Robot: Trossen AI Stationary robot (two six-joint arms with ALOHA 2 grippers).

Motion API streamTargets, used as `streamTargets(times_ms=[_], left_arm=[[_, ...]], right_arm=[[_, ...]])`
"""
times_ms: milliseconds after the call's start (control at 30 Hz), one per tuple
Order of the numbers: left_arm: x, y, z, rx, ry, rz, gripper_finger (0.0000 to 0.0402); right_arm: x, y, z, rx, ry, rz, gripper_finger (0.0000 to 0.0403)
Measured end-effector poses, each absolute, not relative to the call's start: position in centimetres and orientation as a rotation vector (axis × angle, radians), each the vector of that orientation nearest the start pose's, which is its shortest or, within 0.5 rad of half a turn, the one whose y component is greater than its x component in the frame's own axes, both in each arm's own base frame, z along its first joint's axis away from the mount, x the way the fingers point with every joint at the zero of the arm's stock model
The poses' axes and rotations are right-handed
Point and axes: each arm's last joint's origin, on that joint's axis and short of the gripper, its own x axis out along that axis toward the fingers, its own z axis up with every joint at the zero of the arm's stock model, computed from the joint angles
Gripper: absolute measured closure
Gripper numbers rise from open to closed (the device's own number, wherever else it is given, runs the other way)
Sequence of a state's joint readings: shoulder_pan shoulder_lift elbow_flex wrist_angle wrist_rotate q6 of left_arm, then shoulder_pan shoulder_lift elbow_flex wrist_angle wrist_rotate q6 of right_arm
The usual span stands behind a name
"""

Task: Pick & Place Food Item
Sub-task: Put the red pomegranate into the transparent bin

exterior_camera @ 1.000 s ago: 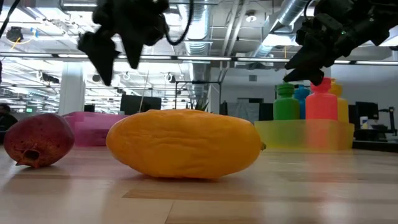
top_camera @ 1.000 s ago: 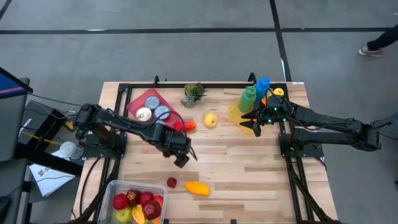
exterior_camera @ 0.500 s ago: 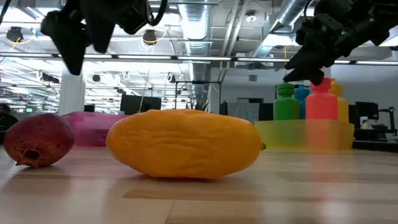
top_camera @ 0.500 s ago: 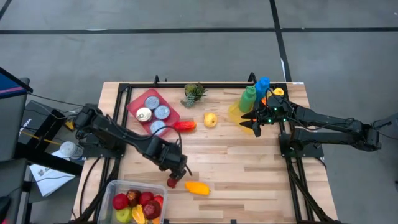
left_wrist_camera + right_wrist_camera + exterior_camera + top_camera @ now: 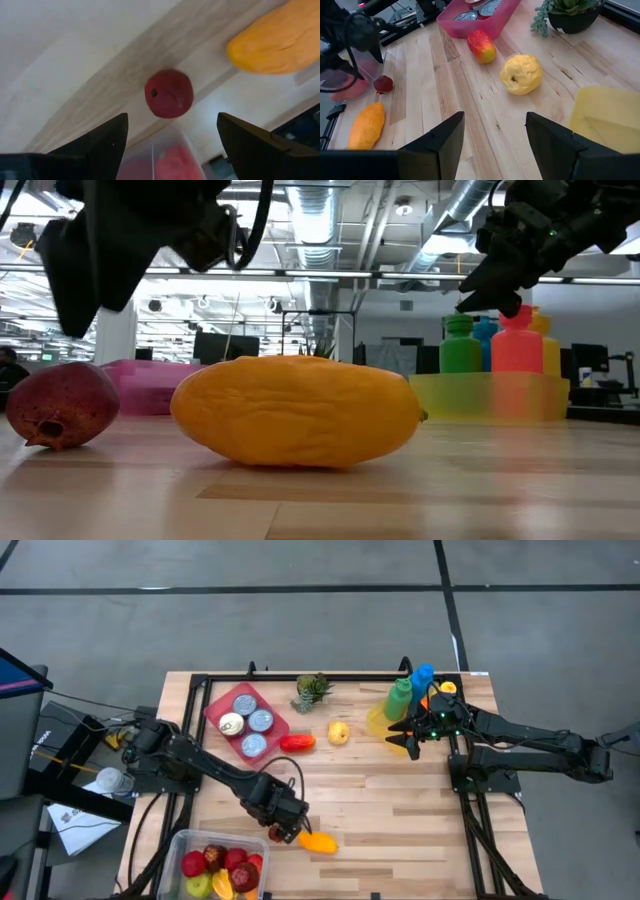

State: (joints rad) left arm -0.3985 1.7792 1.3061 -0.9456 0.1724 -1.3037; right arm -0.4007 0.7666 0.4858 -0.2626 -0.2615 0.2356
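The left tool hung directly above the small red fruit, fingers spread apart and empty. The fruit lay on the worktop beside the orange fruit, near the clear bin. This was the approach step. Next: descend, straddle, close. The right tool waited, fingers apart, near the bottles.

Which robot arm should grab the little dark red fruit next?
The left one, probably. Its open end effector hangs right over the small round dark red fruit, beside the long orange mango-like fruit. The right end effector waits far across the wooden table, by the yellow bottle tray.
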Motion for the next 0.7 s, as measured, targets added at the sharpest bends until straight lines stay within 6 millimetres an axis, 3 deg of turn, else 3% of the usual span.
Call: streamTargets(times_ms=[200, 700], left_arm=[[31.5, -13.8, 19.1, -0.879, 1.515, 0.504, 0.0104], [31.7, -14.6, 18.4, -0.914, 1.5, 0.516, 0.0104]], right_arm=[[15.4, -5.7, 22.7, 0.401, 0.502, -0.194, 0.0198], [15.2, -5.6, 22.4, 0.391, 0.539, -0.192, 0.0198]])
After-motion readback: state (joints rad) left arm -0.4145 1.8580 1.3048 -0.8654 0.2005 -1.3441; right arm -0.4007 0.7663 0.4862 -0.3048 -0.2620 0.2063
